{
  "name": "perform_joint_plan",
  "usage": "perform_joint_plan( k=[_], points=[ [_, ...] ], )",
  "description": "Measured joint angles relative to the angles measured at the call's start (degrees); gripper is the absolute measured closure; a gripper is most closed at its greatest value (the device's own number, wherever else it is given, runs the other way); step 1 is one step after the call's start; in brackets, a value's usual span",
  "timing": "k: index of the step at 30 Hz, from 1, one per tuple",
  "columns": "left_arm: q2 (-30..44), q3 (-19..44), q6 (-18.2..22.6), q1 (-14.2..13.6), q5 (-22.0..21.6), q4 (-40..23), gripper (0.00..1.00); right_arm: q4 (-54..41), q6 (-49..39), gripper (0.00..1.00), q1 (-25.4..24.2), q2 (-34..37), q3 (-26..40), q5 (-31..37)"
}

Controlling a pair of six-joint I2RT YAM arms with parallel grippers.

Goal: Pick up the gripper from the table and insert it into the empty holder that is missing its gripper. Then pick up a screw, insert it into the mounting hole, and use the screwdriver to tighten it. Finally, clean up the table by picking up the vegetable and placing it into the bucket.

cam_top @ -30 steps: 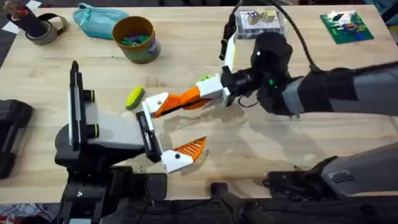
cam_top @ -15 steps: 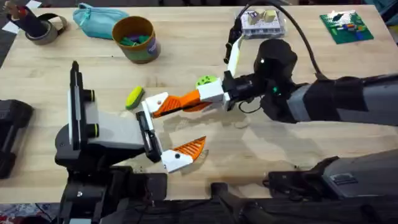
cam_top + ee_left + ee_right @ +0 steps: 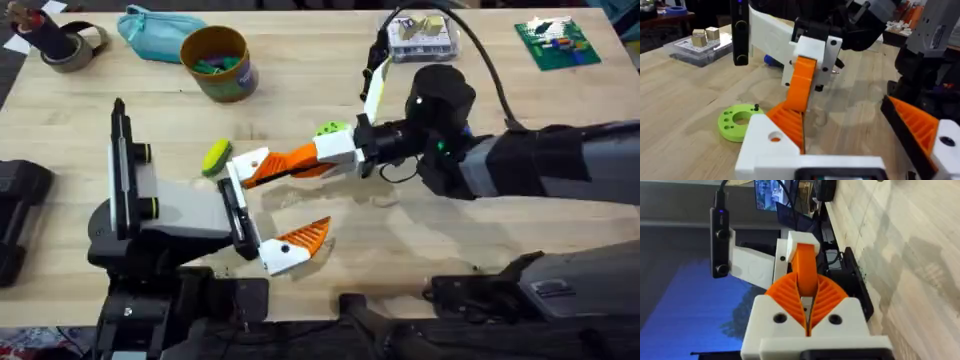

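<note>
My right gripper [image 3: 305, 158] is shut on the orange ribbed gripper [image 3: 268, 170], which it holds level above the table. The piece's far end sits against the white holder [image 3: 250, 160], the upper bracket of my left gripper [image 3: 290, 200]. In the right wrist view my pads [image 3: 827, 297] clamp the orange gripper [image 3: 805, 270], which runs to the holder [image 3: 800, 242]. My left gripper stands open, and its other bracket carries an orange finger [image 3: 305, 237]. The yellow-green vegetable [image 3: 216, 157] lies beside the holder. The mustard bucket [image 3: 218, 62] stands at the back. A bit of the blue screwdriver [image 3: 771, 61] shows behind the right arm.
A green disc with holes [image 3: 330, 130] lies by the right gripper, with a small black screw [image 3: 756, 106] standing on it. At the back are a teal pouch [image 3: 155, 30], a tape roll [image 3: 65, 45], a clear box [image 3: 420, 35] and a green circuit board [image 3: 558, 42].
The right wrist has hardly moved, keeping the orange gripper against the holder. The left arm has not moved.
</note>
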Motion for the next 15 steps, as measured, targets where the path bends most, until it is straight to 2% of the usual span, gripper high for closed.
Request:
perform_joint_plan(
  k=[15],
  points=[
    [0.0,0.0,0.0,0.0,0.2,0.0,0.017,0.0,0.0,0.992,-0.4,0.0,0.0,0.7]
  ],
)
